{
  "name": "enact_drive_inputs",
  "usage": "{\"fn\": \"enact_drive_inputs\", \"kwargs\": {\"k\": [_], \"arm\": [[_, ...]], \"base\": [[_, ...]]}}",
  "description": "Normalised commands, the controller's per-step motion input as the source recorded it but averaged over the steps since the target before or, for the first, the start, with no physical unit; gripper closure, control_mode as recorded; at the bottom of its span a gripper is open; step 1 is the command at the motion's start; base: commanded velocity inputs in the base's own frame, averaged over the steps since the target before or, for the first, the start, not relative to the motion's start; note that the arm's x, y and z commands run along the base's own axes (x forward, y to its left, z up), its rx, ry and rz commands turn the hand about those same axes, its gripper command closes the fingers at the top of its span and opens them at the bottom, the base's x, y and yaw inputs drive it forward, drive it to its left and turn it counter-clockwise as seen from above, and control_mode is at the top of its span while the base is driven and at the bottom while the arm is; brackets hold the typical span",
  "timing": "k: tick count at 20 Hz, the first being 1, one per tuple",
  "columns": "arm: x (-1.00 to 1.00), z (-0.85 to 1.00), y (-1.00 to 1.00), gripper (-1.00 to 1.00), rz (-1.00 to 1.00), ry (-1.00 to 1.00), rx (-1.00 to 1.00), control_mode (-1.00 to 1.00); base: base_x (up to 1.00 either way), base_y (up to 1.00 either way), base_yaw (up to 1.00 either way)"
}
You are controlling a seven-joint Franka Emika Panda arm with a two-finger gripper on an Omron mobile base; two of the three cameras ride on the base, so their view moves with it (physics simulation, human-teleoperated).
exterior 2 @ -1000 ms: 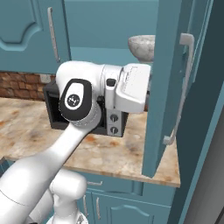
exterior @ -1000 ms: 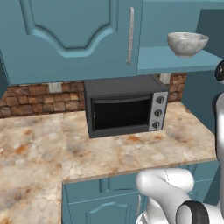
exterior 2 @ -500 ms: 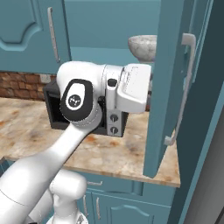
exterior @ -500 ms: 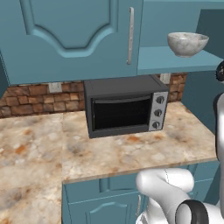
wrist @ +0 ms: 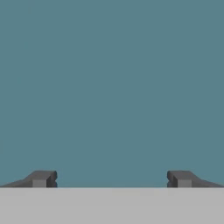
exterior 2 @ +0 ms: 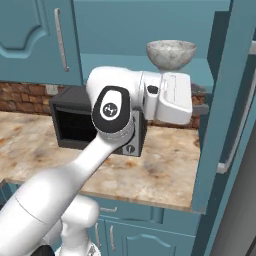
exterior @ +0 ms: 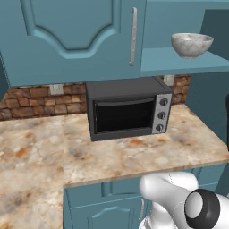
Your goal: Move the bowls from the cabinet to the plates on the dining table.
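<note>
The grey-white marbled stone-like bowl [exterior: 192,44] stands on the teal shelf [exterior: 179,62] of the tall teal-blue cabinet [exterior: 71,36], in the upper right of the left base view. The hand [wrist: 112,178] is open wide and empty, facing a flat teal surface.

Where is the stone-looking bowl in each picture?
Left base view: the marbled bowl sits upper right, on the cabinet shelf.
Right base view: the bowl sits top centre, just above the robot's white hand.
Hand view: plain teal surface ahead; the bowl is not in it.
Shared landmark: the black microwave on the counter, below and left of the bowl.
</note>
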Motion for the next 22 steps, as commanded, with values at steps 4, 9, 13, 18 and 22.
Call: {"fn": "enact_drive_inputs", "kwargs": {"k": [4,9,13,18,22], "arm": [[0.21,0.00,-0.32,-1.00,0.04,0.05,0.06,-1.00],[0.23,0.00,-0.36,-1.00,0.05,0.03,0.08,-1.00],[0.23,0.00,-0.34,-1.00,0.04,0.04,0.08,-1.00],[0.14,0.00,-0.23,-1.00,0.05,0.05,0.07,-1.00],[-0.06,0.00,-0.07,-1.00,0.07,0.01,0.03,-1.00]], "base": [[0.00,0.00,0.00],[0.00,0.00,0.00],[0.00,0.00,0.00],[0.00,0.00,0.00],[0.00,0.00,0.00]]}}
